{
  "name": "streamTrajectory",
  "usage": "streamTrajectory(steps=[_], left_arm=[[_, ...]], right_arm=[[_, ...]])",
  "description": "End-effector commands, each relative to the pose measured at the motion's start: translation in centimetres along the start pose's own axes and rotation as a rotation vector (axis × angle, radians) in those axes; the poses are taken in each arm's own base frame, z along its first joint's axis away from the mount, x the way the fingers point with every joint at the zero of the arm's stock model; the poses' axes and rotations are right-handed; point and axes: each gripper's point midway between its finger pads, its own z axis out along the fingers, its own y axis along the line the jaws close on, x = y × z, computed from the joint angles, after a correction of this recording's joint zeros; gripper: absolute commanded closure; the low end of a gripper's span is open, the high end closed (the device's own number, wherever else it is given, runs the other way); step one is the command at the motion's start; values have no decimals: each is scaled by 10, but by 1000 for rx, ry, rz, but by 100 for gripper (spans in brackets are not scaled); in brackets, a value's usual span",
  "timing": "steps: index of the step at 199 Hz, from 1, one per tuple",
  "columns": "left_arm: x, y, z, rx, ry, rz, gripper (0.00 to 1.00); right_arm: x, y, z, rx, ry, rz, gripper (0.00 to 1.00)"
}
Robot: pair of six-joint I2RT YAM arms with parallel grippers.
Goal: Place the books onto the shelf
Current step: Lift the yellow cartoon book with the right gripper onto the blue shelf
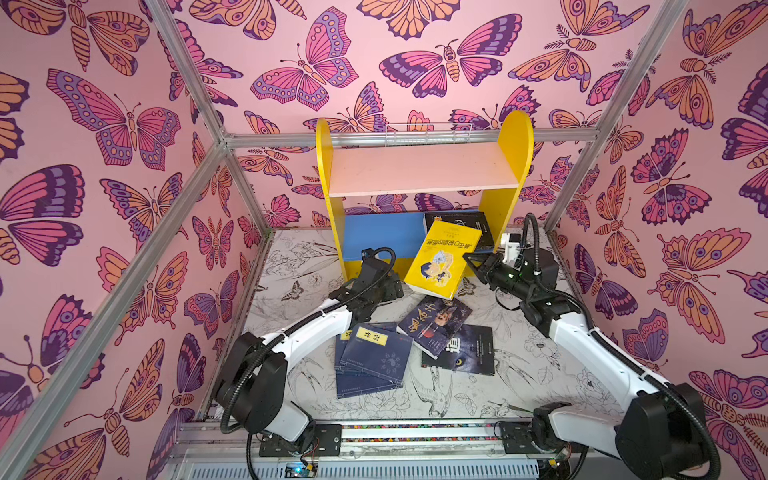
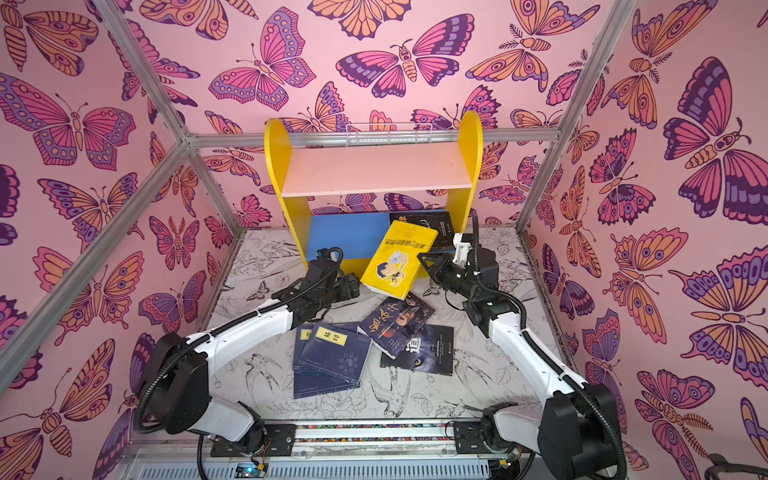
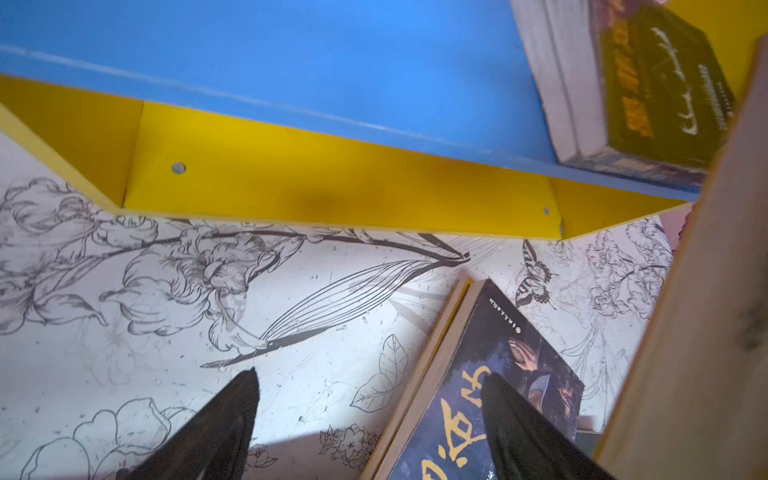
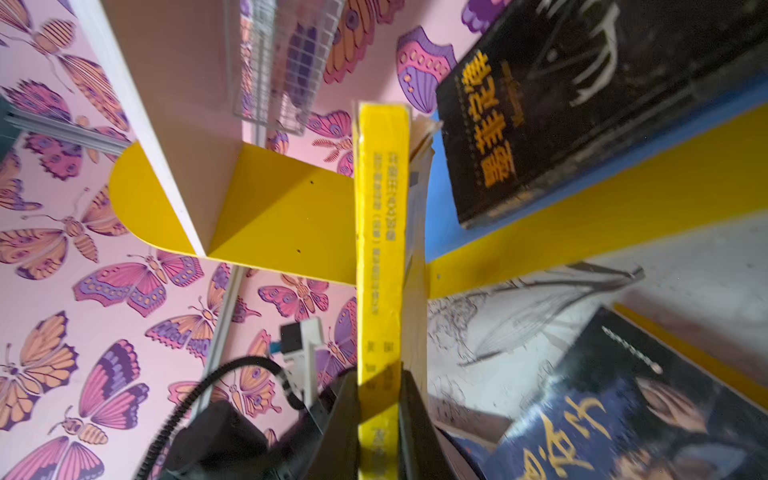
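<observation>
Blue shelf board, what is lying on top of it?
A black book lies flat at the right end of the blue board. The yellow book, held in the right pincer, hides its front corner.

Pink butterfly-print walls; aluminium frame struts; floor white, black floral-and-bird line drawings

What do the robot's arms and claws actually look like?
The left arm and right arm have smooth white shells set between bulky, rounded black joints. A black ribbed cable loops along each arm. The left claw and right claw each end in two dark, tapering fingers. A white bracket sits at the right wrist.
</observation>
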Motion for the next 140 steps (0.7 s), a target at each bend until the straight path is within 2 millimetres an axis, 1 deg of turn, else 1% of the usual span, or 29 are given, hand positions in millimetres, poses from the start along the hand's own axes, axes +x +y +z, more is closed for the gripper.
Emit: streamTrajectory(steps=[1,14,28,41,45,63,75,82,83,85,87,96,118,140], left_arm=[[11,12,1,-46,15,-46,14],[13,11,2,-40,22,-48,14],[11,10,1,-36,22,-45,14],[10,8,0,-32,17,-38,14],[9,9,0,-34,15,-39,14],[11,9,-1,-34,17,-32,14],[12,10,-1,-33,23,-29,14],[14,10,-1,-33,27,-27,14],[14,10,-1,-32,27,-27,14],[14,10,-1,-32,28,-28,14],[15,11,0,-33,30,-28,14],[17,10,0,-27,39,-26,14],[23,9,2,-18,64,-24,14],[24,10,2,-19,68,-23,14]], right_arm=[[-48,61,8,-220,-181,-4,100],[-64,56,18,-211,-256,43,100],[-78,43,28,-176,-329,84,100],[-89,33,34,-155,-403,97,100],[-93,28,34,-143,-432,105,100],[-107,18,35,-130,-556,106,100],[-113,10,36,-114,-620,102,100],[-117,10,34,-116,-654,103,100],[-117,11,33,-117,-656,104,100],[-117,0,39,-94,-658,111,100],[-117,-5,40,-86,-666,116,100],[-118,-12,42,-75,-694,135,100],[-118,-28,44,-26,-753,167,100],[-113,-34,44,10,-826,167,100]])
